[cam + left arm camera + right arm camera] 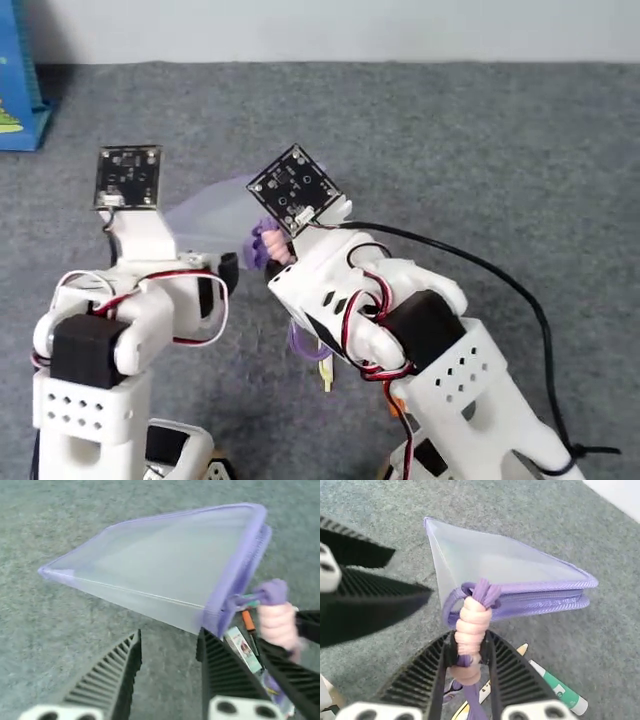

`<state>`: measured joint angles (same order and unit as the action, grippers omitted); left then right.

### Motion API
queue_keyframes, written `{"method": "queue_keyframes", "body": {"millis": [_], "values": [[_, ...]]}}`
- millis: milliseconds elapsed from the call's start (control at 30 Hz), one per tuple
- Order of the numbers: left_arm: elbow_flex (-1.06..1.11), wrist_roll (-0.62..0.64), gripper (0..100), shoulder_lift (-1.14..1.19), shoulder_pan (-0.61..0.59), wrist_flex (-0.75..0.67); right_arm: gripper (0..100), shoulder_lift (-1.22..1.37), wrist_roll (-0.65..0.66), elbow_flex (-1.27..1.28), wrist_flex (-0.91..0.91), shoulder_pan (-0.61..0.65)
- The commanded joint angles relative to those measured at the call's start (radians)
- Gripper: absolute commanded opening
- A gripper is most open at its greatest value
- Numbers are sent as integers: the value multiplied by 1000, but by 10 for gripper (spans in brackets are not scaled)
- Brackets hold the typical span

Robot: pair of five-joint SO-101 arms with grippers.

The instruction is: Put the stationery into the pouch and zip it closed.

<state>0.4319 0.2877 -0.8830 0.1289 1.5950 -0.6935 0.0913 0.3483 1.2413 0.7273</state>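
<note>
Little looks done: the pouch hangs, seemingly empty, over the table's middle. The right gripper is clamped on its zip pull, and the left gripper is spread just below. There is one pouch. At least three stationery pieces, marker, pencil and pen, lie toward the near edge, still to be packed and zipped in.

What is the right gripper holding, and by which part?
The pouch, by its pink-and-purple zipper pull, pinched between the jaws of the right gripper. The left gripper is open.

Your translucent purple-edged pouch looks like smooth, slightly glossy plastic; the grey table cover seems rough, matt felt.
</note>
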Motion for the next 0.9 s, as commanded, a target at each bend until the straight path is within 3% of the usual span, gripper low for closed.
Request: {"method": "queue_keyframes", "body": {"millis": [0,433,867], "values": [[-51,9,181,-15,46,2,8,-35,-17,-20,-12,10],[246,60,180,-21,52,-308,8,-35,-84,-20,-8,10],[259,58,145,-23,-21,-310,8,-35,-81,-17,39,2]]}}
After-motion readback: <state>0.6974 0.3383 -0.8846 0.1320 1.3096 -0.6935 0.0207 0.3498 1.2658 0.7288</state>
